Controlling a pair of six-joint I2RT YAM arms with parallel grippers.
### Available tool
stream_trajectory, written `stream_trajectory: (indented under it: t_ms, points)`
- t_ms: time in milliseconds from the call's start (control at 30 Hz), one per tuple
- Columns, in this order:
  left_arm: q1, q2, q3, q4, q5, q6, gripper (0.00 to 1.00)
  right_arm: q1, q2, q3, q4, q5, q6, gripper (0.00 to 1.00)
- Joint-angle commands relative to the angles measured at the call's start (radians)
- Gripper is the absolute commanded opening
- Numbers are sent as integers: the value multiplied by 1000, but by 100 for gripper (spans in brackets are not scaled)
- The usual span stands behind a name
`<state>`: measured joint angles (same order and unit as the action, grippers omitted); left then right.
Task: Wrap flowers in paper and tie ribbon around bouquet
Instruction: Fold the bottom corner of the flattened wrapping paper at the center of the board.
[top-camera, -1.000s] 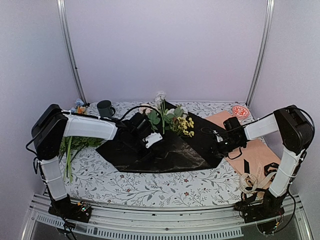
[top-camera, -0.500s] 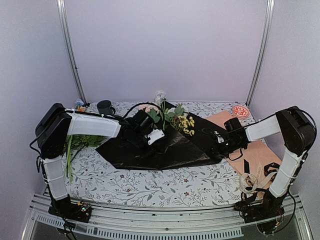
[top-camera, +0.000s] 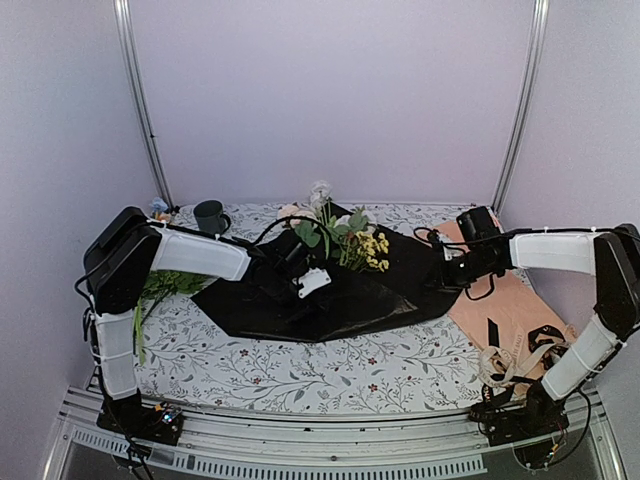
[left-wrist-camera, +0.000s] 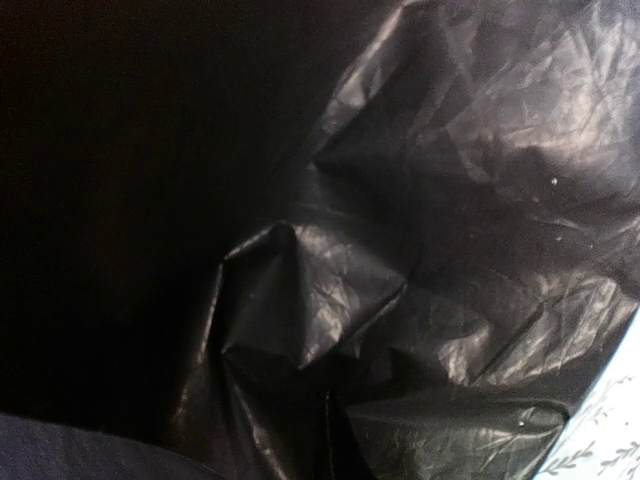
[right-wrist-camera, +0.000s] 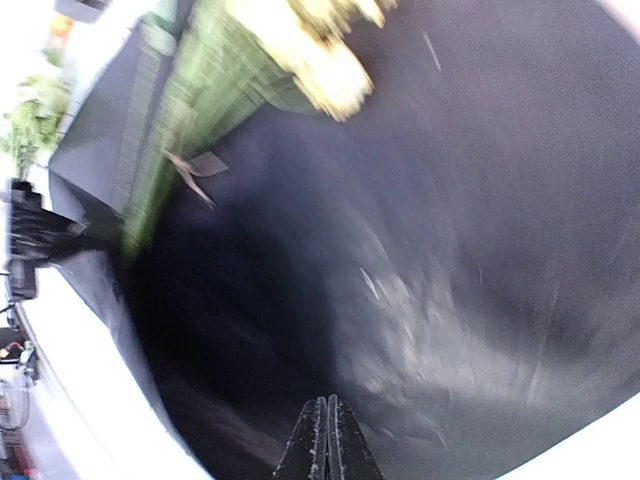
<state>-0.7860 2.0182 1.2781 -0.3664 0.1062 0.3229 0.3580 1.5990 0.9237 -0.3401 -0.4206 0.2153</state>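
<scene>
The black paper (top-camera: 340, 300) lies spread across the middle of the table, creased and partly lifted. The flowers (top-camera: 322, 228), with pink and white blooms and green leaves, rest on its far part beside small yellow blooms (top-camera: 372, 248). My left gripper (top-camera: 300, 277) is shut on a bunched fold of the paper (left-wrist-camera: 330, 300) near the stems; its fingers are lost in the dark wrist view. My right gripper (top-camera: 441, 277) is shut on the paper's right corner, fingertips pressed together (right-wrist-camera: 326, 405). The paper (right-wrist-camera: 450, 250) and flowers (right-wrist-camera: 190, 90) look blurred there. The cream ribbon (top-camera: 505, 365) lies at the near right.
A peach-tan sheet (top-camera: 515, 300) with dark strap-like ribbon (top-camera: 495, 330) lies under the right arm. A dark mug (top-camera: 210, 215) stands at the back left. Leftover green stems (top-camera: 150, 292) lie by the left arm. The floral tablecloth (top-camera: 330, 370) shows in front.
My left gripper has hardly moved, still shut on the paper fold. My right arm has stretched out and raised the paper's right corner up and back.
</scene>
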Motion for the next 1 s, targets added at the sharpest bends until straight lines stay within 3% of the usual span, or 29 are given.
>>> stream_trajectory:
  t_ms: [0,200,500,600,700,900,967]
  points:
    - [8,20,-9,17,19,12,0,134,-83,71,0,106,-92,0]
    - [10,15,-11,15,24,10,0,218,2,56,181,-172,-111,1]
    - [8,-2,-17,6,17,6,0,199,192,9,116,-64,-58,1]
    - [11,-17,-25,9,-18,-9,10,188,179,-55,118,-15,-22,0]
    - [13,-60,-27,7,-85,-53,31,188,178,-98,127,-17,-7,0]
    - [13,-231,-71,24,-261,-182,53,188,161,-110,140,-30,8,0]
    - [8,-281,-77,8,-316,-218,55,188,158,-102,136,-31,9,0]
